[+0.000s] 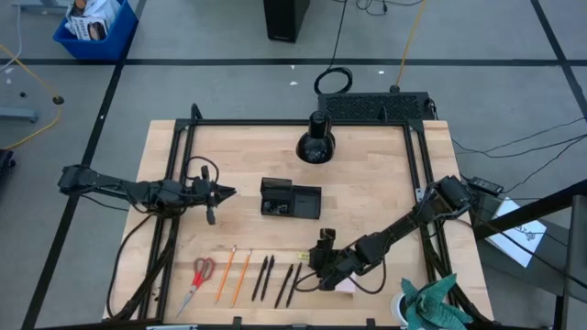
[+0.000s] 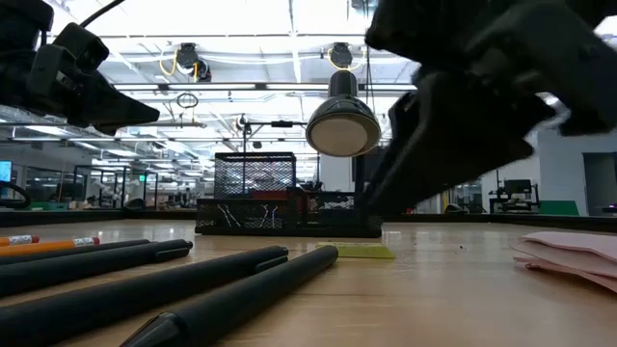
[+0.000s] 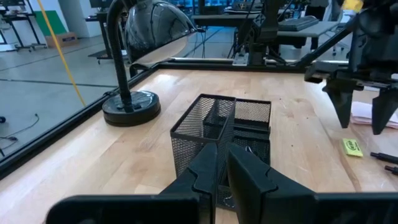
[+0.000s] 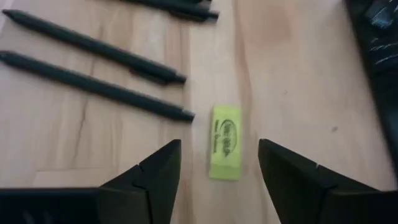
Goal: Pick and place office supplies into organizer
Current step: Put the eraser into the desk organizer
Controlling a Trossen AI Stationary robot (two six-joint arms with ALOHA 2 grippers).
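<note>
Hovering low over the front of the table (image 1: 367,174), my right gripper (image 1: 323,258) had its fingers (image 4: 155,177) spread wide apart and held nothing — between them, on the bare wood, lay a small yellow-green eraser (image 4: 225,150) with dark print on it. From my right wrist it sat squarely in the gap, touching neither finger. In the low view the same eraser (image 2: 359,251) lay flat on the wood, in front of the organizer.

Just beside the eraser lay the black pens (image 1: 275,280), side by side near the front edge; two of them (image 4: 93,65) showed close by my right fingers, clip ends pointing toward the eraser. Further along the row were the two orange pencils (image 1: 233,275) and then the red-handled scissors (image 1: 198,277). A pink sticky-note pad (image 2: 569,255) rested near my right arm, partly hidden beneath it in the high view.

The organizer (image 1: 290,199) — a black mesh tray, one end taller — stood mid-table, well apart from the row of supplies. My left gripper (image 1: 227,192) hung beside it, fingers (image 3: 205,171) drawn nearly together on nothing, pointing at its taller end. A black desk lamp (image 1: 315,142) stood behind it near the far edge.
</note>
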